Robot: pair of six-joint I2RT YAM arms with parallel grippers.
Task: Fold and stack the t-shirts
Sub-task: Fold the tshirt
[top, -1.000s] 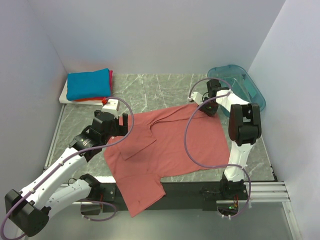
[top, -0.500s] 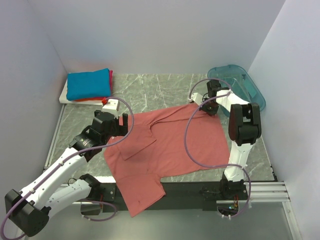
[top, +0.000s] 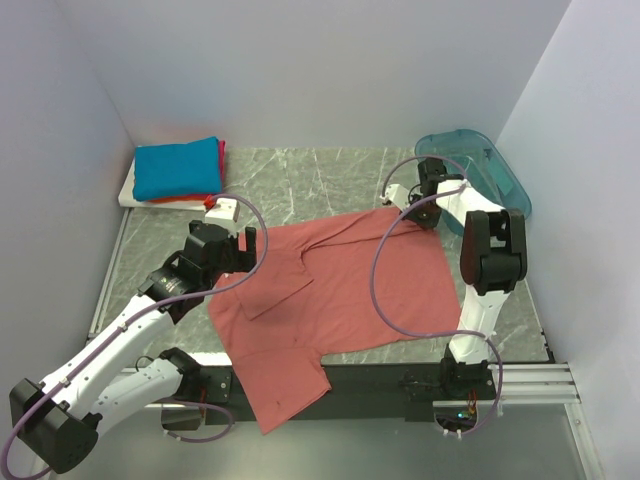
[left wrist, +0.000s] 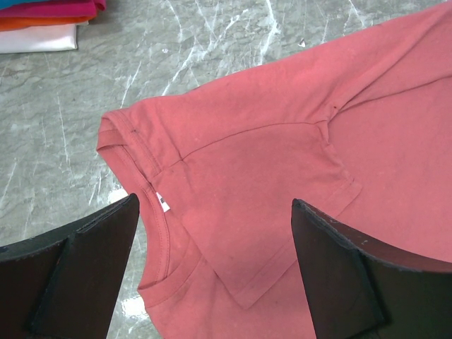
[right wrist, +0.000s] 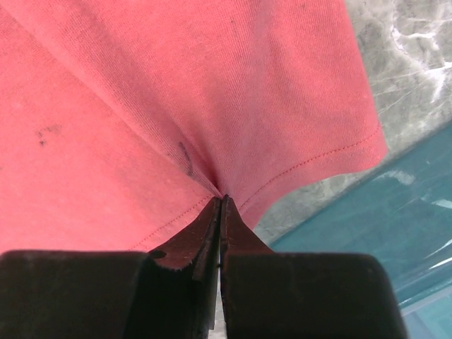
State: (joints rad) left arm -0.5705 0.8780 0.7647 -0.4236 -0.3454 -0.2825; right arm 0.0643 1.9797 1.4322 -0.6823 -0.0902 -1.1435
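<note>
salmon-pink t-shirt [top: 340, 290]: flat, middle of table [top: 330, 170], sleeve over near edge | teal bin [top: 490, 170]: far-right corner | folded t-shirts [top: 178, 168], blue on top: far-left corner | left gripper [left wrist: 213, 208]: spread above collar, empty | right gripper [right wrist: 220, 205]: pinching shirt hem beside bin

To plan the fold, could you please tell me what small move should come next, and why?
Probably lower the left gripper and close it on the pink shirt by the collar. It hangs open above that spot, while the right gripper is shut on the hem, so both ends would be held.
</note>
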